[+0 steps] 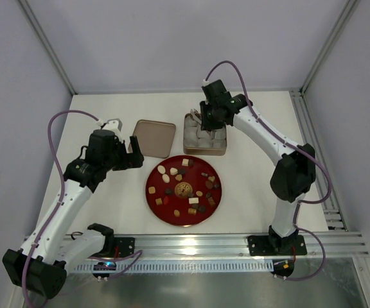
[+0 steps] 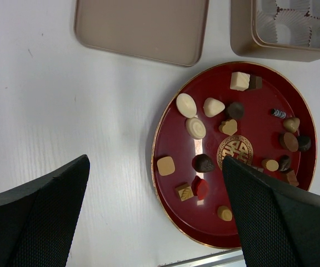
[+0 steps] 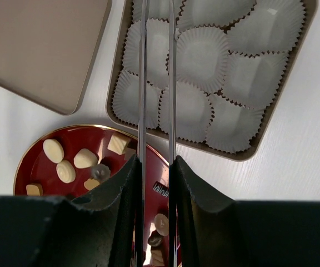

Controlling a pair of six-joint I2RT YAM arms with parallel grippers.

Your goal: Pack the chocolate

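My overhead camera looks down from behind the arm bases (image 1: 272, 245), taking in the whole white table (image 1: 243, 218). My left wrist camera faces down over the red plate (image 2: 168, 139) and tin lid (image 2: 143, 28). My right wrist camera sits closer, looking along the tweezers (image 3: 143, 83) in the right gripper (image 3: 156, 167) onto the tin (image 3: 243, 157). All three share plate, lid, tin.
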